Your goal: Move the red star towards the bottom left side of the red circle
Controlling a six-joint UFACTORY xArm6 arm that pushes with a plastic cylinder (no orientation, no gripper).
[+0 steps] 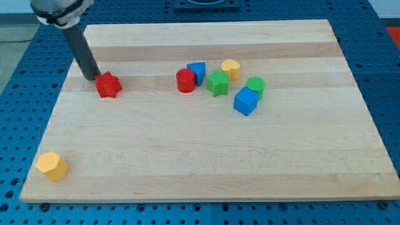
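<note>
The red star (108, 85) lies on the wooden board in the view's upper left. The red circle (185, 80) stands near the middle top, well to the star's right. My tip (90, 77) is at the star's upper left edge, touching or almost touching it. The dark rod rises from there toward the view's top left corner.
A blue triangle-like block (197, 72) touches the red circle's right side. A green star (217, 83), a yellow heart (230, 68), a green circle (255, 85) and a blue cube (245, 101) cluster further right. A yellow hexagon (51, 165) sits at the bottom left. The board's left edge (45, 131) is close.
</note>
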